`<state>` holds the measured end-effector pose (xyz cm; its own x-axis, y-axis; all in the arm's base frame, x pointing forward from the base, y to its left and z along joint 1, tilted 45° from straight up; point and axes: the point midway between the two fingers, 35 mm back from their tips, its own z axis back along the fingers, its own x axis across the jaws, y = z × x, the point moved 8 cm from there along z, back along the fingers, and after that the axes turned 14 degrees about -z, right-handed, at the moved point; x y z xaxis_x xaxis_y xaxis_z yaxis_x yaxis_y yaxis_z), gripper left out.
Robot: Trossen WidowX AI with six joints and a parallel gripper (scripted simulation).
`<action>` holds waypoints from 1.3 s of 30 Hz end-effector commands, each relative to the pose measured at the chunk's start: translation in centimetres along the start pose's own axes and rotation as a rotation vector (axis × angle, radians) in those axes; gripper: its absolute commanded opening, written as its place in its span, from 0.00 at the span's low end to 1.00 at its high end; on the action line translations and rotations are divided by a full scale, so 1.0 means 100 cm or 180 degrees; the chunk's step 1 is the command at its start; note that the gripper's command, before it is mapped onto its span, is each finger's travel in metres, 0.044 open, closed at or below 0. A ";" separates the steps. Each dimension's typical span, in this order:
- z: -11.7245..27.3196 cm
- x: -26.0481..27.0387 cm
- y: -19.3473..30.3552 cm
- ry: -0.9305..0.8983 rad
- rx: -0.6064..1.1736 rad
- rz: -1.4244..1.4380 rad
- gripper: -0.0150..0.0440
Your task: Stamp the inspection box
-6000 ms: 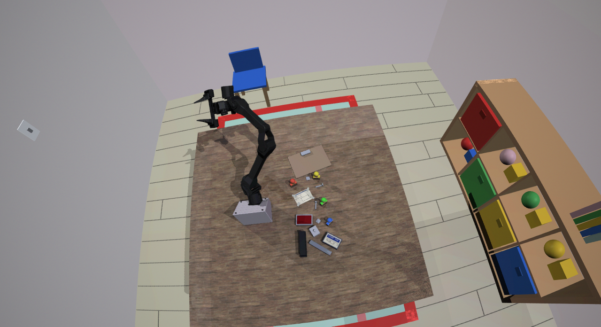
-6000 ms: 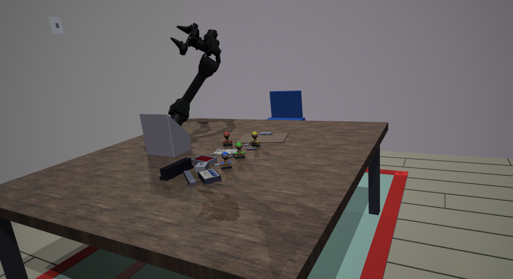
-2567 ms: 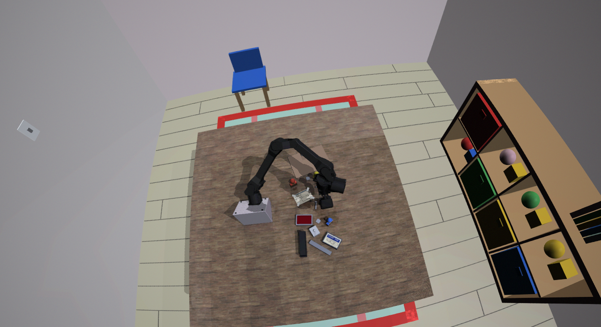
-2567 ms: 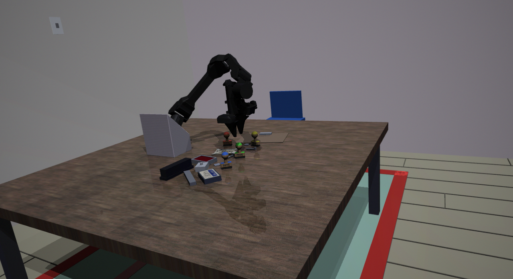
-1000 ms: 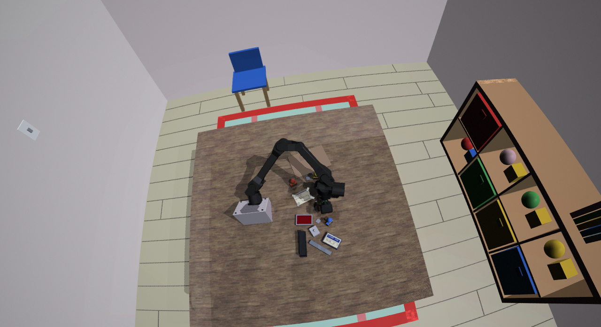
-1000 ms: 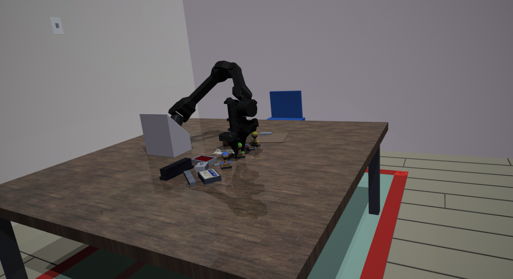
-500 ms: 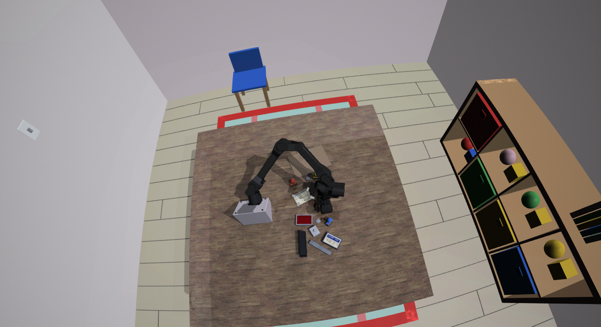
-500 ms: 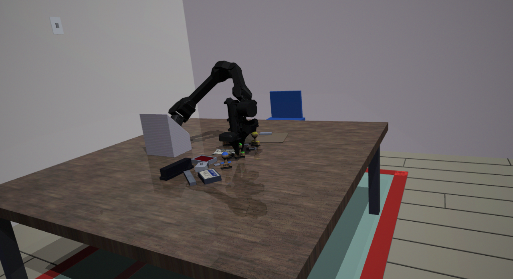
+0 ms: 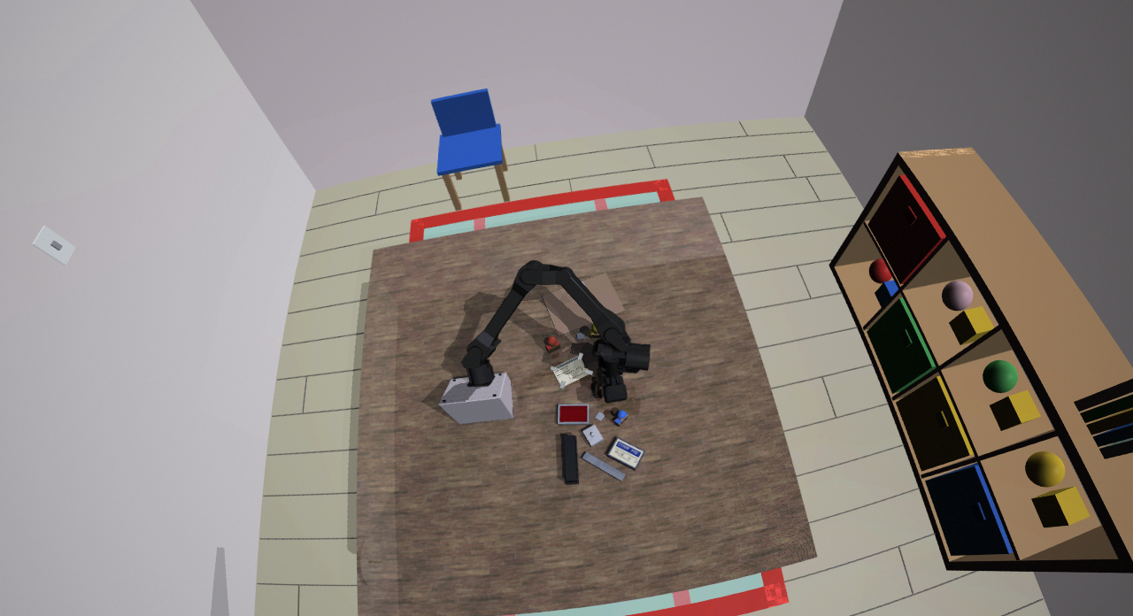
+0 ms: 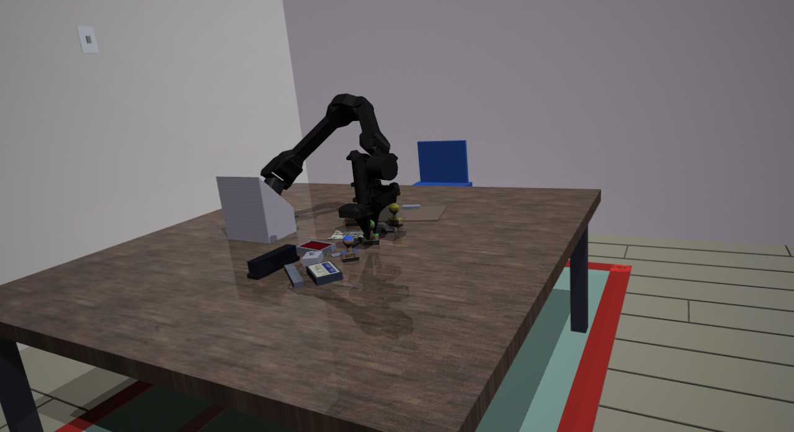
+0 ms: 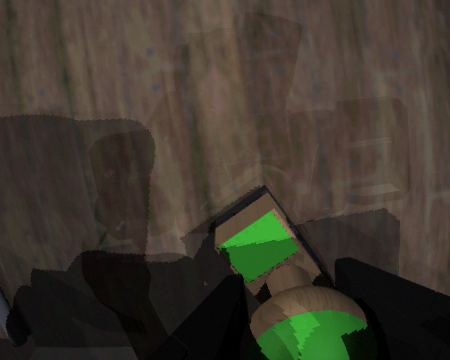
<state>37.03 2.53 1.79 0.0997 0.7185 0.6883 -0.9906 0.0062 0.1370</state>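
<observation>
A small wooden stamp with a green knob and green label (image 11: 259, 246) (image 10: 371, 240) stands upright on the bench; its lettering is not readable. My gripper (image 11: 290, 282) (image 10: 370, 230) points down and is shut on this green stamp, with the fingers either side below its knob. The red ink pad (image 9: 573, 413) (image 10: 316, 246) lies open in a grey tray, nearer the front than the card. The pale card (image 9: 571, 372) (image 10: 345, 234) lies flat between the gripper and the robot base, with small holders at its corners. The inspection box is too small to make out.
A blue DATE stamp (image 9: 620, 416) (image 10: 348, 251) stands near the pad. A yellow stamp (image 9: 596, 329) (image 10: 394, 208) and a red stamp (image 9: 551, 342) stand behind. A black stapler-like block (image 9: 569, 458), a grey bar (image 9: 604, 465) and a labelled box (image 9: 626, 452) lie in front.
</observation>
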 end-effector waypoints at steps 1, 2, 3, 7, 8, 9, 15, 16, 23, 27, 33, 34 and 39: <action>0.002 0.000 0.000 0.0009 -0.0001 0.0020 0.25; 0.003 0.000 0.000 0.0010 -0.0002 0.0020 0.25; 0.003 0.000 0.000 0.0010 -0.0002 0.0020 0.25; 0.005 0.000 0.000 0.0012 -0.0003 0.0020 0.25; 0.006 0.000 -0.001 0.0012 -0.0003 0.0020 0.25; 0.006 0.000 -0.001 0.0013 -0.0004 0.0020 0.25; 0.009 0.000 -0.001 0.0015 -0.0006 0.0020 0.25; 0.010 0.000 -0.001 0.0016 -0.0006 0.0020 0.25; 0.013 0.000 -0.001 0.0018 -0.0008 0.0019 0.25; 0.015 0.000 -0.001 0.0020 -0.0009 0.0019 0.25; 0.018 0.000 -0.001 0.0022 -0.0011 0.0019 0.25; 0.018 0.000 -0.001 0.0022 -0.0011 0.0019 0.25; 0.021 0.000 -0.001 0.0024 -0.0013 0.0019 0.25</action>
<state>37.30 1.23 3.11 0.1001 0.7189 0.6879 -0.9909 0.0095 0.1342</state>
